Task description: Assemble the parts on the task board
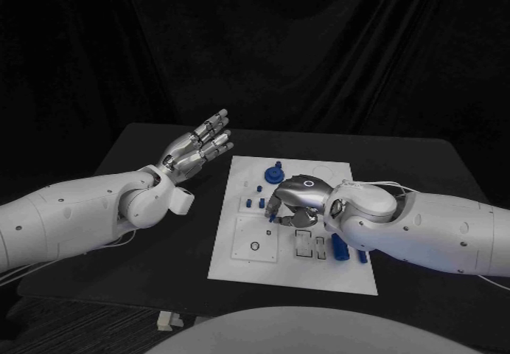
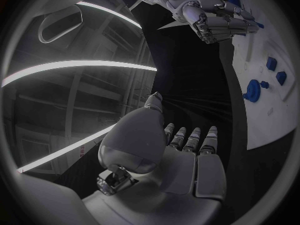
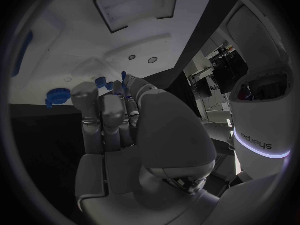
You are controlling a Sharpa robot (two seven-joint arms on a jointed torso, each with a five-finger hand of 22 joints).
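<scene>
The white task board (image 1: 242,262) lies in the middle of the black table. My right hand (image 1: 295,199) is bent down over the board's centre, its fingertips closed round a small blue part (image 3: 123,76) held above the board. A blue gear (image 1: 276,175) sits at the board's far end, beyond this hand, and shows again as the gear (image 3: 58,96) ahead of the fingers. Two little blue pegs (image 1: 254,200) stand to the hand's left. My left hand (image 1: 200,147) hovers off the board's left side with flat, spread fingers and nothing in them.
Long blue pieces (image 1: 340,248) lie on the board's near right, partly under my right forearm. Cut-out slots (image 1: 305,243) and a square plate with a ring (image 1: 255,246) mark the board's near half. Bare black table (image 1: 159,243) surrounds the board.
</scene>
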